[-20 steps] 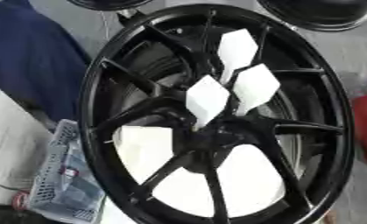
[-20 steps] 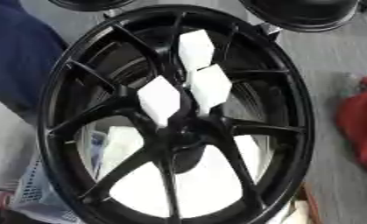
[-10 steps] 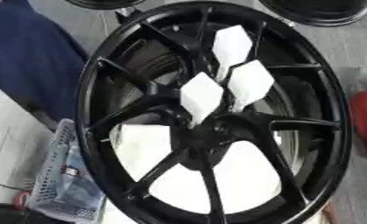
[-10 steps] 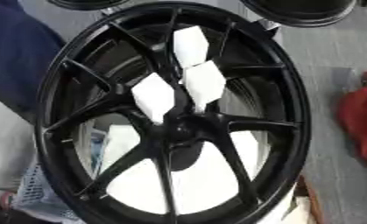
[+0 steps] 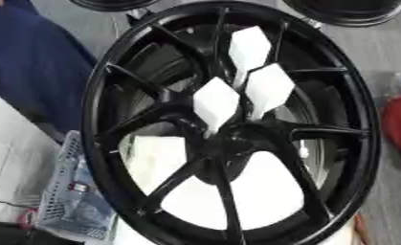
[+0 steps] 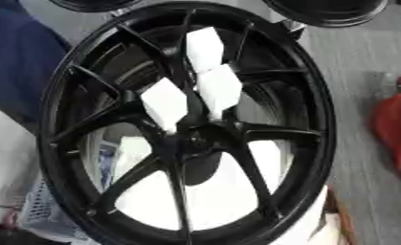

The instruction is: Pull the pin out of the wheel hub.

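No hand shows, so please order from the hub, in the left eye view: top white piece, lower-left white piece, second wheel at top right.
1. lower-left white piece, just above the hub.
2. top white piece, higher, between spokes.
3. second wheel, far top right corner.

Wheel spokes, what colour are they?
Black, glossy, like the rest of the wheel. Left eye view shows them best.
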